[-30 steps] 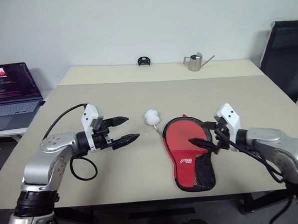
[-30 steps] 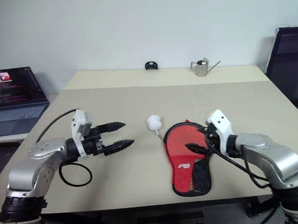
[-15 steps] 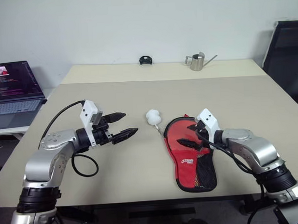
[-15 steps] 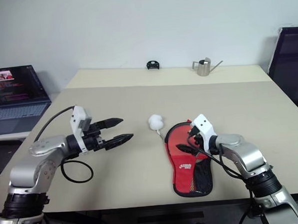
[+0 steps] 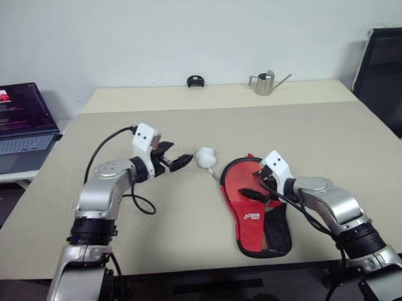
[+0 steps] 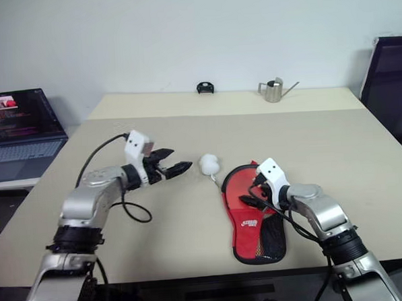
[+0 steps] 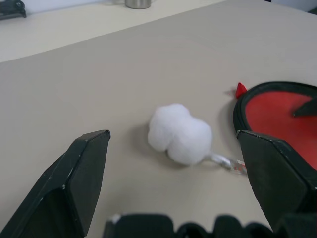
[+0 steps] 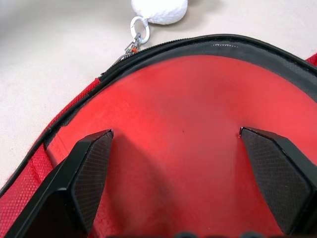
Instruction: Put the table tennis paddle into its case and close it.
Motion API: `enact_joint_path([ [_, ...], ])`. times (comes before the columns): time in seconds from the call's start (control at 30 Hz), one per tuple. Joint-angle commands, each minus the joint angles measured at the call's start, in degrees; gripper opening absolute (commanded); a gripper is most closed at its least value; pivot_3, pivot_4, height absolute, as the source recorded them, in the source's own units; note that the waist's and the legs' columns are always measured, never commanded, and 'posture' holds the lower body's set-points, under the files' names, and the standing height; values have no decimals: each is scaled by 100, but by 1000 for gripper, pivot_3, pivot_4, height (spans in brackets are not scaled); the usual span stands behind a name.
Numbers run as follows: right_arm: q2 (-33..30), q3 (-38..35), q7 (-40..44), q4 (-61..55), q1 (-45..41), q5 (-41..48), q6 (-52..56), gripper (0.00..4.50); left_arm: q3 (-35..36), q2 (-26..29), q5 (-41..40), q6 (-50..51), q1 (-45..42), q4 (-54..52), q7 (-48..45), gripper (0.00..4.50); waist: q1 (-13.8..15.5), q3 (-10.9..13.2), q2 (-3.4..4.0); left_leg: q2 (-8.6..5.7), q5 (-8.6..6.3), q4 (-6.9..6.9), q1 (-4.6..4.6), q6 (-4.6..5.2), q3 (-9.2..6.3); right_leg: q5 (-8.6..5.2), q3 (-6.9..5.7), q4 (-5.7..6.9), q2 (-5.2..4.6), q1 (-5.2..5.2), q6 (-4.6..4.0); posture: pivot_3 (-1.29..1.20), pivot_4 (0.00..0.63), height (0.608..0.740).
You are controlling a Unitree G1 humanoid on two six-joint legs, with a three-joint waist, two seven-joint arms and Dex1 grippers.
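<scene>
Both arms carry silver-grey metallic shells over the forearm and upper arm, joined by black ribbed collars at elbow and shoulder. A small white rectangular module sits atop each wrist, just behind the fingers; the right one bears two dark round dots. The left gripper (image 5: 176, 160) and right gripper (image 5: 251, 187) each end in two black tapered fingers, the right pair's pads (image 8: 91, 171) finely cross-hatched. A black cable loops loose beneath each forearm and runs up to the white module.
</scene>
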Motion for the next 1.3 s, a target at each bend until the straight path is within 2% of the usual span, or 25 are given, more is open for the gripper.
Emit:
enact_joint_path([
  [0.03,99,-13,7,42,-15,-60,70,4495,-48,-234,268,-328,-514,717,167,4500,-9,0,0,0,0,0,1,0,1,0,1,1,0,0,0,0,150,740],
  [0.27,287,-22,-34,2,-4,-98,115,4495,-237,-894,896,-1328,-1665,3222,321,4500,-13,0,-1,-3,0,1,2,0,2,0,1,5,0,-1,0,0,150,740],
  [0.4,355,-20,-55,-27,24,-105,131,4495,-260,-1163,1135,-1774,-2085,4168,296,4500,-14,0,-1,-4,0,1,-2,0,2,0,-1,4,0,-4,0,0,150,740],
  [0.6,419,-24,-96,-64,45,-111,150,4495,-189,-1427,1283,-1838,-2323,4894,189,4500,-17,0,-1,-5,0,1,-1,0,2,0,0,6,0,-5,0,0,150,740],
  [0.97,525,-76,-215,-127,99,-102,184,4495,-70,-1601,1496,-1922,-2302,5300,333,4500,-14,-1,-2,-5,0,4,2,0,3,0,3,20,0,-6,0,0,150,740],
  [1.1,538,-107,-255,-147,120,-115,191,4500,-37,-1717,1541,-1962,-2252,5341,345,3541,-6,-2,-3,-6,0,6,4,0,3,0,3,26,0,-6,0,0,150,740],
  [1.3,580,-202,-409,-254,207,-125,211,4500,-96,-1825,1637,-2005,-2111,5319,150,1433,-2,-2,-4,-8,0,6,3,0,3,0,2,26,0,-6,0,0,150,740],
])
